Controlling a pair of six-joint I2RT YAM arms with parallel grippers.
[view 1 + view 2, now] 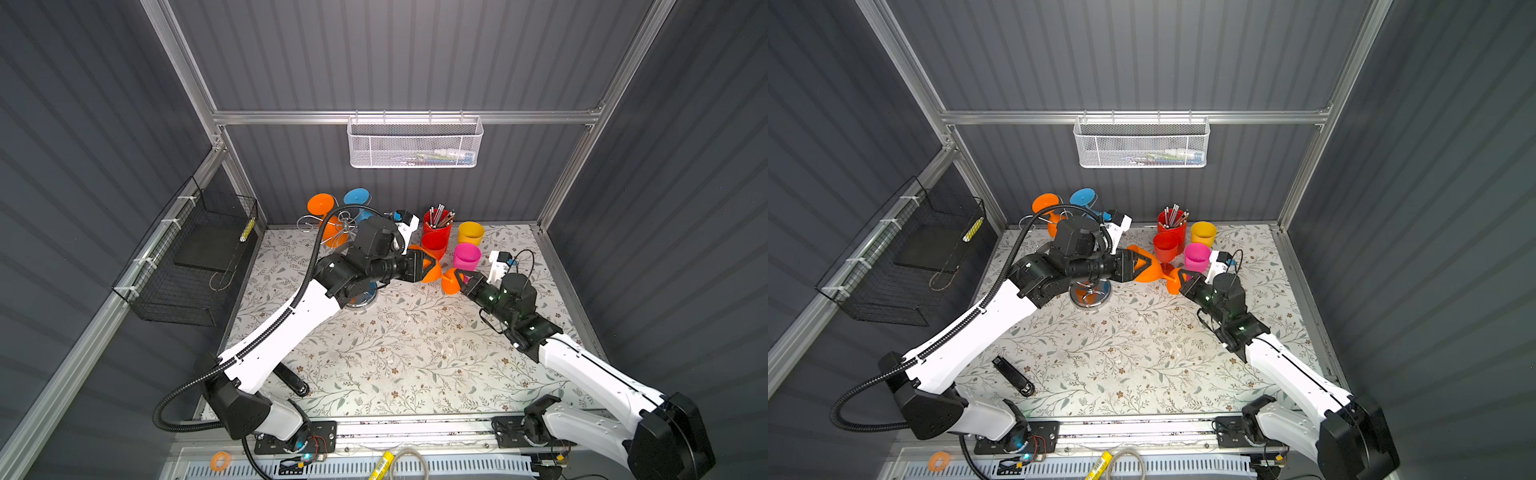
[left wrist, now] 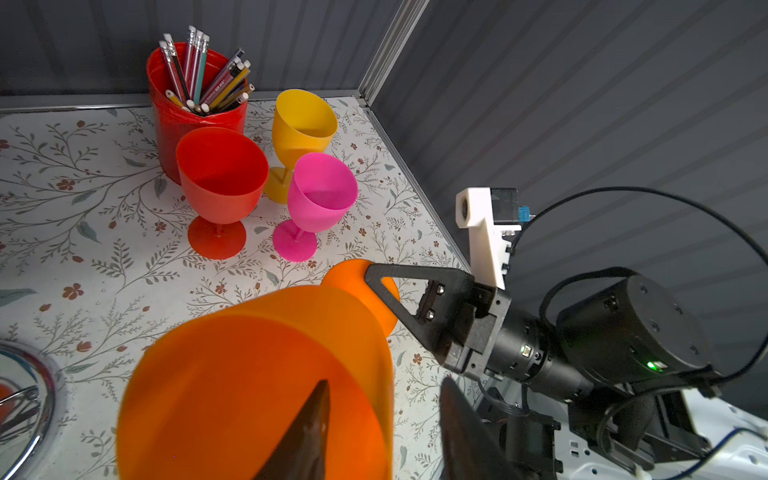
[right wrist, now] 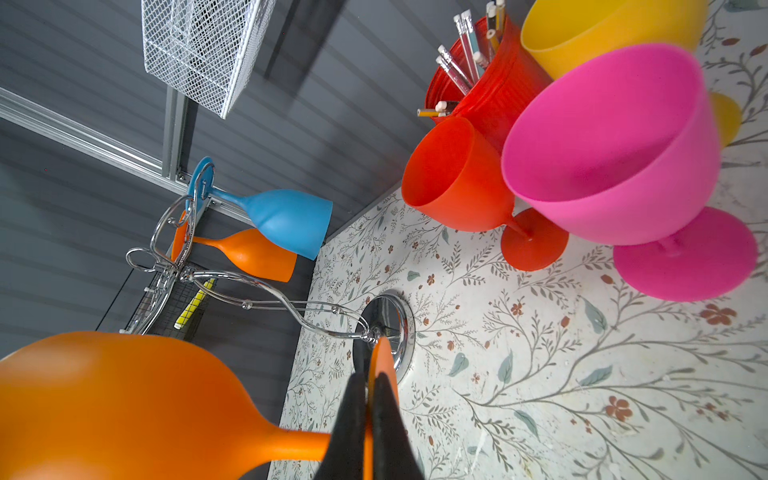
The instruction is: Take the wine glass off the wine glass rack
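Observation:
An orange wine glass [image 1: 428, 272] [image 2: 257, 374] [image 3: 124, 407] lies sideways in the air between both arms, off the wine glass rack [image 1: 332, 226] [image 3: 266, 299]. My right gripper [image 1: 457, 276] [image 3: 371, 378] is shut on the glass's flat foot. My left gripper [image 1: 432, 266] [image 2: 384, 382] straddles the bowl's wall, with one finger inside and one outside. A gap shows beside the outer finger [image 2: 461, 428]. Another orange glass [image 3: 253, 253] and a blue glass [image 3: 286, 216] hang upside down on the rack. Its shiny round base [image 1: 1090, 295] stands under my left arm.
Red [image 1: 434, 245], yellow [image 1: 471, 232] and pink [image 1: 466, 255] glasses stand upright beside a red pencil cup [image 1: 437, 222], just behind the held glass. A white mesh basket [image 1: 415, 143] hangs on the back wall and a black wire basket [image 1: 187, 257] on the left wall. A black tool [image 1: 1013, 376] lies front left.

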